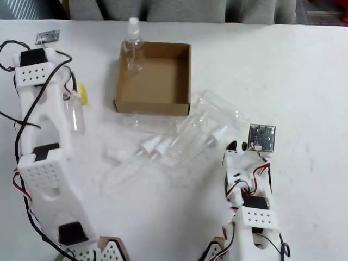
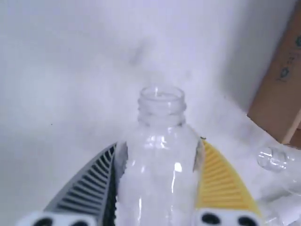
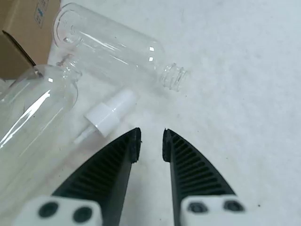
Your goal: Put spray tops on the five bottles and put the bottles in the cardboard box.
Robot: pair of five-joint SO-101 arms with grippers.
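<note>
Count from the high view: one box (image 1: 152, 107), and one capped bottle (image 1: 132, 46) is standing upright in its far left corner. You are holding one bare bottle (image 2: 161, 106) in the left gripper (image 2: 159, 149), off the box's left side. The grey and yellow fingers are clamping its body, and its neck is open. The loose bottles (image 1: 187, 130) are lying heaped on the worktop (image 1: 304, 81) just in front of the box. Clear plastic is overlapping there, so you are getting about three, unsure. About three spray tops (image 1: 148, 147) are lying at the heap's near left edge.

The right wrist view is adding this: your right gripper (image 3: 150, 137) is hovering over the worktop, fingers slightly apart and gripping nothing. One of the spray tops is lying just ahead, between two lying bottles.
</note>
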